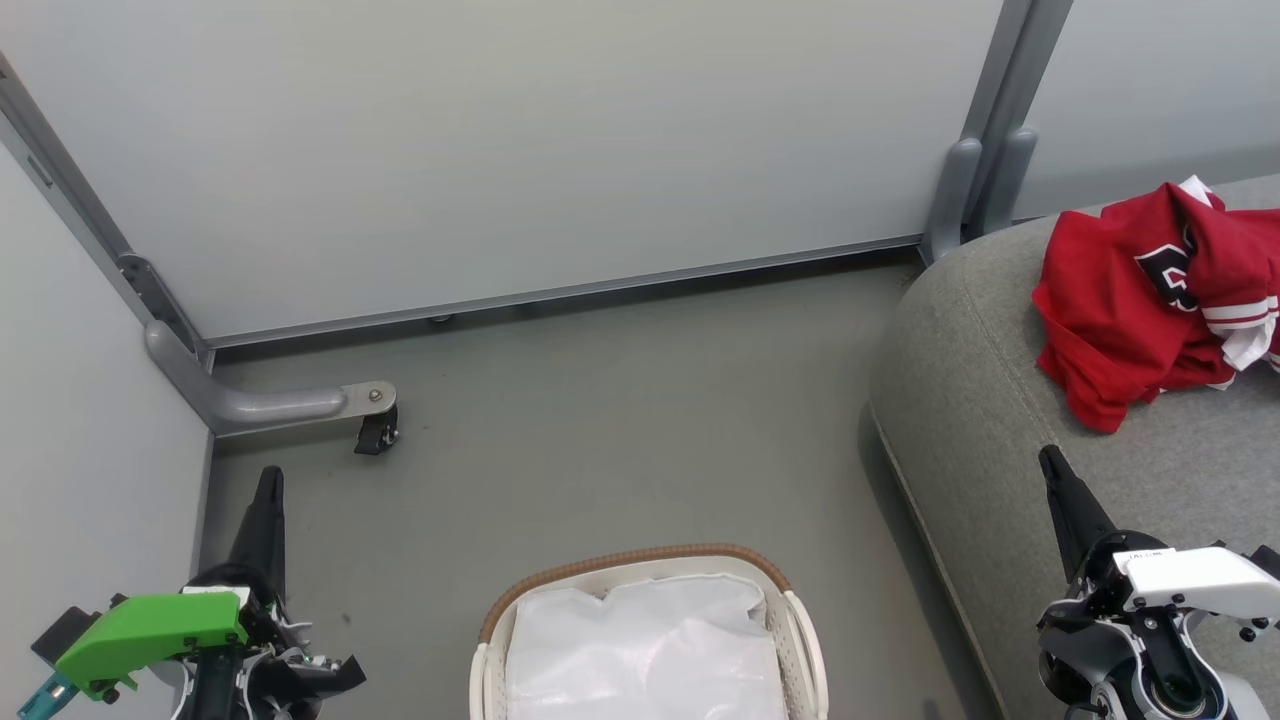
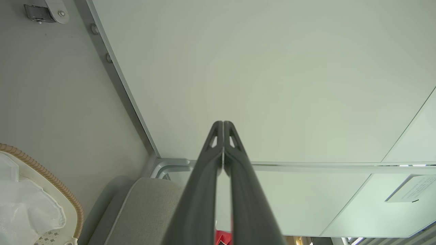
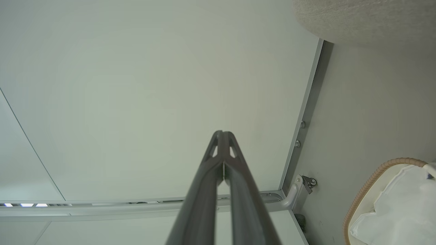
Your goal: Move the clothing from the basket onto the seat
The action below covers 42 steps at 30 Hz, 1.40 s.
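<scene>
The red clothing, a jersey with white striped trim and a dark emblem, lies crumpled on the grey seat at the right. The white basket with its brown rim stands on the floor at bottom centre, with a glossy white liner in it and no red fabric showing. My left gripper is shut and empty over the floor, left of the basket. My right gripper is shut and empty above the seat's near part, below the clothing. The basket rim and the seat's corner show in the left wrist view, and the basket's rim in the right wrist view.
Pale partition panels close off the back and left. A grey panel foot with a black castor juts onto the floor at the left. Another upright post stands behind the seat's corner. Grey floor lies between basket and panels.
</scene>
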Motion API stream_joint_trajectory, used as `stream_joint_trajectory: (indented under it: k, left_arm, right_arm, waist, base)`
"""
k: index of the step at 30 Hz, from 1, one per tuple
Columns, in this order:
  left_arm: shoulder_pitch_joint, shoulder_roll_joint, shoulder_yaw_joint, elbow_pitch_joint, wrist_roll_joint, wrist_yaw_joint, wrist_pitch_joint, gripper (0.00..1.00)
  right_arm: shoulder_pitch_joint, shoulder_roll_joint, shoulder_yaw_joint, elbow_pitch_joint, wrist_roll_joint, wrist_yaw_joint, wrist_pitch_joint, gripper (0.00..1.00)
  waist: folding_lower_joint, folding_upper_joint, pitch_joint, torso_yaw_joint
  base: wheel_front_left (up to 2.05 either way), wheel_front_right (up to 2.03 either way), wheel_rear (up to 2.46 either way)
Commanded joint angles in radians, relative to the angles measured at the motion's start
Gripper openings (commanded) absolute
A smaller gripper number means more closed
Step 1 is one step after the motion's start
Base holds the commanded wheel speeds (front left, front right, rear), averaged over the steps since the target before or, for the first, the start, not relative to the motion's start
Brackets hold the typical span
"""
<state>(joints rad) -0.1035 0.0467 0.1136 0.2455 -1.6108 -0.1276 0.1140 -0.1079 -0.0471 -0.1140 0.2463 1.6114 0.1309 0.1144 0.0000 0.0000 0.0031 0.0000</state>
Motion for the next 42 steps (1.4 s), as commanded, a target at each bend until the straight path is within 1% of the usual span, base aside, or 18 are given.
stream_joint_trajectory:
  k: [1, 42]
  left_arm:
    - [-0.01, 0.007, 0.003, -0.002, -0.004, -0.006, 0.004, 0.0]
    - [-0.01, 0.007, 0.002, -0.002, -0.004, -0.006, 0.003, 0.0]
  right_arm:
    - [0.0, -0.006, -0.002, -0.004, 0.003, 0.0, 0.003, 0.0]
    - [0.0, -0.006, -0.002, -0.004, 0.003, 0.0, 0.003, 0.0]
  waist:
    - [0.0, 0.0, 0.0, 0.0]
    - [0.0, 0.0, 0.0, 0.0]
  base:
    - [0.0, 0.0, 0.0]
    - [0.0, 0.0, 0.0]
